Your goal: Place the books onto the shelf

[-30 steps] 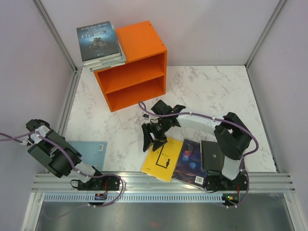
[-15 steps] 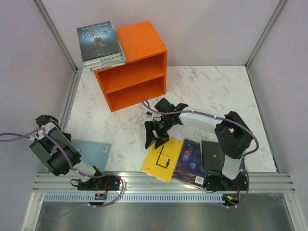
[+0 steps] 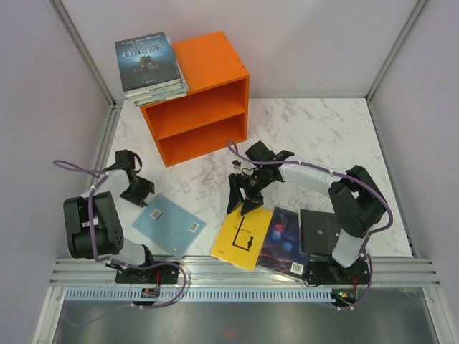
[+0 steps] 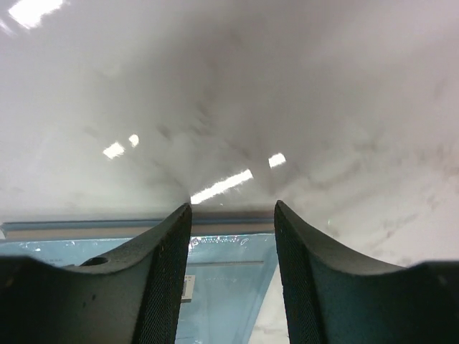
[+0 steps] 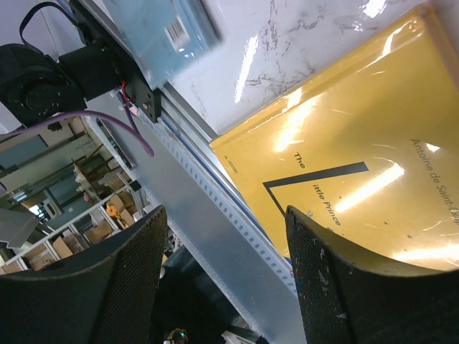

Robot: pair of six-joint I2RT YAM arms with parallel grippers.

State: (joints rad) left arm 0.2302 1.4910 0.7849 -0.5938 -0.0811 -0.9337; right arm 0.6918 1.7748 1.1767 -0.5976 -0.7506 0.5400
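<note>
Books [image 3: 168,224] lie flat; left gripper [image 3: 136,190] and right gripper [image 3: 241,207] apart, empty.
Thin yellow book [image 3: 244,240] may skid rather than lift.

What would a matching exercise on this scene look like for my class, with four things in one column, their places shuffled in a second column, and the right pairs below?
Things:
1. yellow book
2. light blue book
3. stack of books
4. black book

Places:
a. on top of the orange shelf
b. lying next to the left gripper
c. under the right gripper
d. farthest to the right of all the books

Pairs: 1-c, 2-b, 3-a, 4-d
</note>
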